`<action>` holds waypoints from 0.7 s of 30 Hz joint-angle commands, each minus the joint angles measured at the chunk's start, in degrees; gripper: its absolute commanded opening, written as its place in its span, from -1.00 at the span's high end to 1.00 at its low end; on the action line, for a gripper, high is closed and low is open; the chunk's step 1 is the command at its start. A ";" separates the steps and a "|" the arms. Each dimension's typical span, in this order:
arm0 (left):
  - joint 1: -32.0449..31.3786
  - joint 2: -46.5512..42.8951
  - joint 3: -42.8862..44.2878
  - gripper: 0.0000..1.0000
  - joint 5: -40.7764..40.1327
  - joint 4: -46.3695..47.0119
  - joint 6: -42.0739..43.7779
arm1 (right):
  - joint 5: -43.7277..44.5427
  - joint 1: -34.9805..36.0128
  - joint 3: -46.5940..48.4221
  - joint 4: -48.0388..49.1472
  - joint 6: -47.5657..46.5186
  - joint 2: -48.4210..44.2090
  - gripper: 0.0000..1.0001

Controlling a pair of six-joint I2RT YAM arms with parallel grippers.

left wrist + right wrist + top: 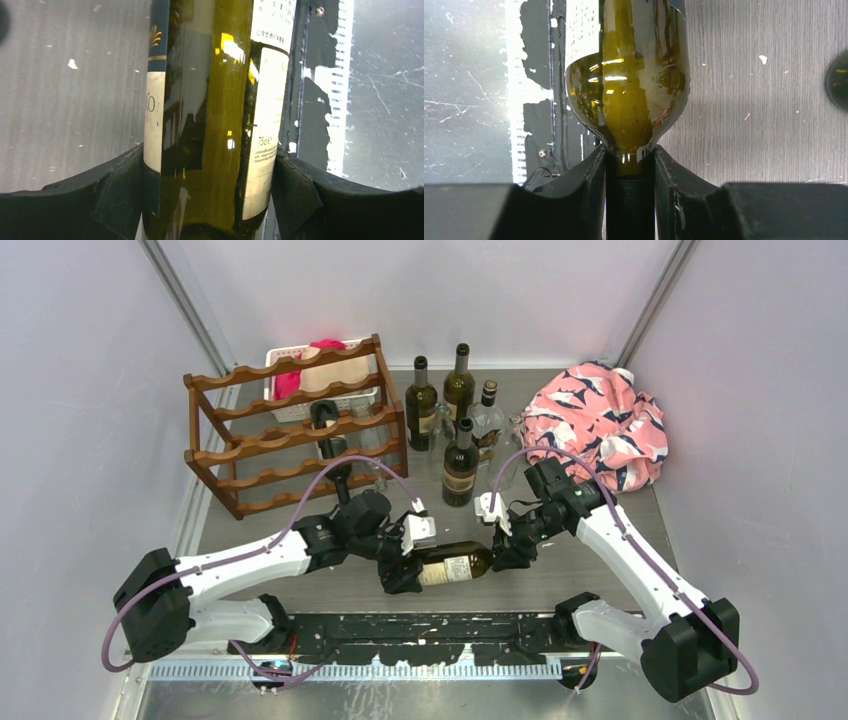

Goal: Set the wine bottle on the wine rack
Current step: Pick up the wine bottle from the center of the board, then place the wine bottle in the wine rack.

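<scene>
Left pincer: clamped round the wine bottle's labelled body.
Right pincer: clenched on the bottle's neck.
Bottle: lying sideways, spanning both pincers.
Wine rack: well beyond the left pincer, farther back on the table.

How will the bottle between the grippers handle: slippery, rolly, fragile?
The bottle: glossy glass, likely slippery in the right gripper shut on its thin neck. Round and lying sideways, so probably rolls if released. Seems empty, so maybe light, yet breakable.

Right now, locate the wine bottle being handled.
In the top view the wine bottle is horizontal at the near centre, between the arms: left arm's jaws around its body, right arm's jaws on its neck.
</scene>
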 commanded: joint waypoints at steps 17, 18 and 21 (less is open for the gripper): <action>0.73 -19.25 4.07 -0.99 -19.63 -2.23 -11.54 | -7.66 -2.12 3.98 -1.99 2.21 -0.42 0.98; 0.94 -20.12 5.65 -0.99 -22.86 -3.87 -13.31 | -7.66 -2.12 4.05 -1.99 2.22 -0.45 0.98; 3.65 -21.30 10.88 -0.99 -28.73 -9.04 -16.01 | -7.58 -2.16 4.07 -2.04 2.29 -0.45 0.98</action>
